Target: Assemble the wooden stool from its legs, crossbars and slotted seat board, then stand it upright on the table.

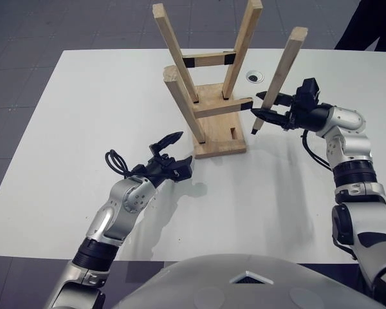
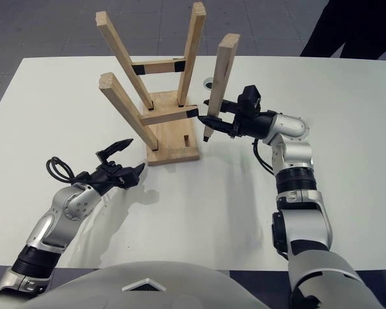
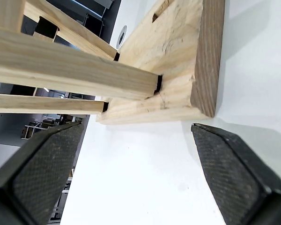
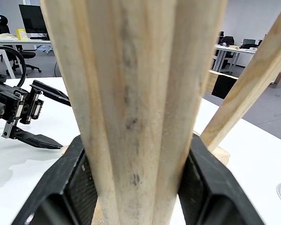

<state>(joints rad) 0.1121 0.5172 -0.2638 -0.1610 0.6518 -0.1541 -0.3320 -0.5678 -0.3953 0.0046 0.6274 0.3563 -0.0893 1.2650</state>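
Note:
The slotted seat board (image 1: 217, 129) lies flat on the white table (image 1: 83, 103) with three legs rising from it, two joined by a crossbar, the third holding a crossbar with a free end. My right gripper (image 1: 262, 110) is shut on a fourth wooden leg (image 1: 284, 71), held upright just right of the board, its lower end near a crossbar's black tip (image 1: 246, 105). In the right wrist view the leg (image 4: 136, 108) stands between the pads. My left gripper (image 1: 175, 150) is open, low over the table a little left of the board's near corner (image 3: 203, 70), holding nothing.
A round cable hole (image 1: 255, 76) sits in the table behind the stool. A dark-clothed person stands past the far right corner (image 2: 354, 29). Bare table surface spreads to the left and along the near edge.

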